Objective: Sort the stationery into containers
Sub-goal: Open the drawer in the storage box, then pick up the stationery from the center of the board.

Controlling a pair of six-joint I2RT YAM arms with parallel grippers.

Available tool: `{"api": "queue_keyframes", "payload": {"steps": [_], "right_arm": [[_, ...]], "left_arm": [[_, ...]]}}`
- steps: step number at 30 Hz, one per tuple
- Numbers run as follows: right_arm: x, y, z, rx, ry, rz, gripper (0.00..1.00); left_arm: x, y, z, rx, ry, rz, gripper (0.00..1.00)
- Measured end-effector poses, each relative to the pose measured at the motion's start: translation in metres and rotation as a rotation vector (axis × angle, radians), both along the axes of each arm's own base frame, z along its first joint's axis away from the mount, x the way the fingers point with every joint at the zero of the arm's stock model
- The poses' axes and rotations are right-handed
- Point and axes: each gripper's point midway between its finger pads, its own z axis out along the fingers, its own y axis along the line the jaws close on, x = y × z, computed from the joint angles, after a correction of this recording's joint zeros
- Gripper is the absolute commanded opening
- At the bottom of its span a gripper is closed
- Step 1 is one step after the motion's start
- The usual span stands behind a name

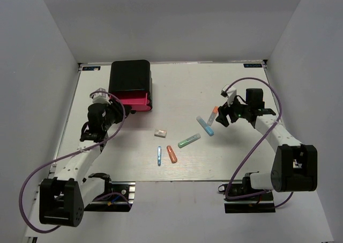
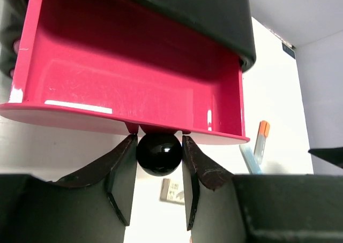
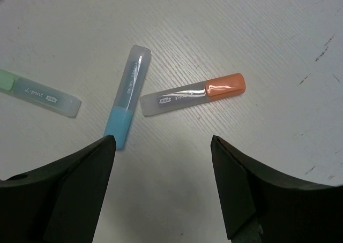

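1. The pink drawer [image 2: 134, 88] stands pulled out from the black box [image 1: 130, 76] at the table's [image 1: 241, 162] far left.
2. The left gripper [image 2: 158, 141] is clenched on the drawer's black knob [image 2: 158, 156].
3. The white eraser [image 1: 159, 132], blue pen [image 1: 159, 156], orange marker [image 1: 171, 154] and green-tipped marker [image 1: 189, 141] lie loose mid-table, well apart from the drawer.
4. The right gripper [image 3: 162, 141] hangs with its jaws spread above the blue-tipped marker [image 3: 127, 105] and orange-tipped marker [image 3: 193, 95].

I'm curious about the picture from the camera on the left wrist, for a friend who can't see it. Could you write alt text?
The left gripper clamps the black knob of a pink drawer that stands open from a black box, with nothing showing inside it. Beyond, on the white table, lie a white eraser and an orange-tipped clear marker.
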Motion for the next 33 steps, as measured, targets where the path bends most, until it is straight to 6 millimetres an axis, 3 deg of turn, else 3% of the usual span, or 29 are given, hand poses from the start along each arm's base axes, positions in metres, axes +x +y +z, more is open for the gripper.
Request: {"api": "queue_keyframes", "payload": {"steps": [1,2,3,5,7,12,18,25,30,33], "right_arm": [[0.000,0.000,0.000,-0.001,-0.004,0.006,0.78],[0.000,0.001,0.000,-0.003,-0.007,0.013,0.79],[0.000,0.001,-0.002,-0.004,-0.006,0.019,0.79],[0.000,0.002,-0.004,-0.009,-0.008,0.036,0.74],[0.001,0.004,-0.010,-0.018,-0.005,0.055,0.66],[0.000,0.015,-0.030,-0.044,0.040,0.106,0.63],[-0.004,0.046,-0.054,-0.103,0.113,0.168,0.63],[0.015,0.074,-0.070,-0.196,0.144,0.106,0.61],[0.020,0.074,-0.090,-0.269,0.189,0.037,0.60],[0.024,0.073,-0.092,-0.294,0.185,-0.005,0.58]], "left_arm": [[-0.004,0.000,-0.001,0.000,0.001,-0.001,0.36],[-0.007,0.000,-0.001,0.000,0.001,-0.003,0.55],[-0.010,0.000,-0.002,0.005,0.002,-0.006,0.63],[-0.013,0.000,-0.005,0.006,0.011,-0.009,0.75],[-0.015,0.001,-0.009,0.007,0.024,-0.009,0.79],[-0.019,0.001,-0.012,0.013,0.045,-0.011,0.83],[-0.032,0.003,-0.001,0.033,0.021,-0.017,0.86],[-0.059,0.009,0.019,0.064,-0.027,-0.012,0.88],[-0.076,0.014,0.024,0.075,-0.034,0.003,0.88],[-0.083,0.016,0.023,0.077,-0.024,0.011,0.88]]}}
